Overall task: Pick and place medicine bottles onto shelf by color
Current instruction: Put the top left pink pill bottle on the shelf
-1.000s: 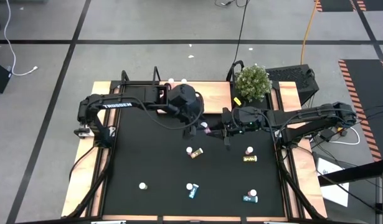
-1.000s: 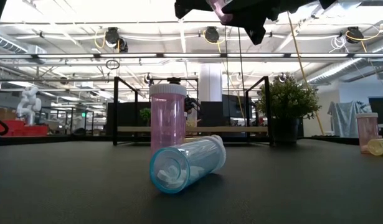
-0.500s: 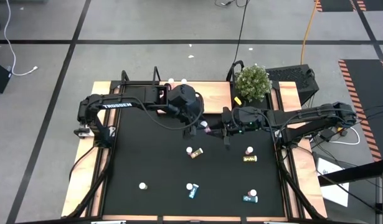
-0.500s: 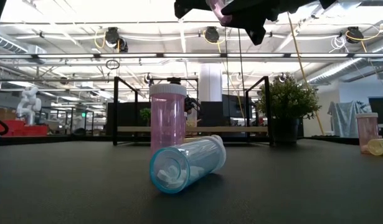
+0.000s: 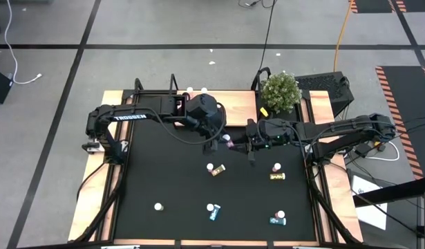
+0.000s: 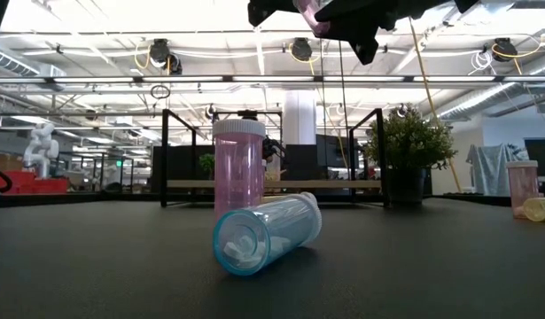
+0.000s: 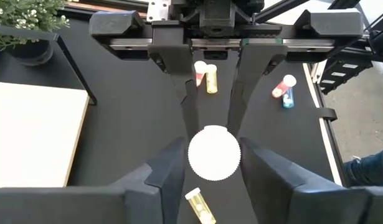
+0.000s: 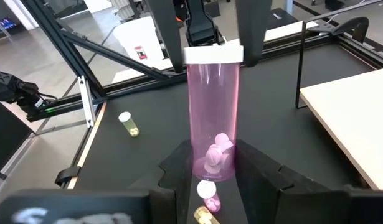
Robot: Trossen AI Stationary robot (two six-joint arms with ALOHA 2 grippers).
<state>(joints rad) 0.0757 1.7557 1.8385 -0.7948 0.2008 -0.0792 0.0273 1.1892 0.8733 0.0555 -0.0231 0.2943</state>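
A pink medicine bottle (image 5: 228,142) with a white cap hangs high above the black mat, near the shelf's front edge, between my two grippers. My right gripper (image 8: 213,177) is shut on its bottom end. My left gripper (image 7: 214,163) comes from the table's left and is closed around its cap (image 7: 214,152). The low view shows only the bottle's pink tip (image 6: 307,7) under the dark hands. The shelf (image 5: 236,104), a light-wood board in black brackets, lies along the far edge, with two white caps at its back. My left gripper has the bottle's white cap (image 8: 213,53) between its two fingers (image 8: 250,31), one on each side of the rim. The fingers reach in from the table's left, along the bottle. My right gripper pinches the bottle's bottom end (image 8: 211,163) between its two fingers, coming from the table's right and along the bottle. The bottle is clear of the mat, cap toward the left arm.
More bottles lie on the mat: a pink and a yellow one (image 5: 213,168) at the middle, another pink and yellow pair (image 5: 276,171) to the right, two teal ones (image 5: 212,211) (image 5: 278,220) and a white-capped one (image 5: 157,206) near the front. A potted plant (image 5: 280,90) stands at the shelf's right end.
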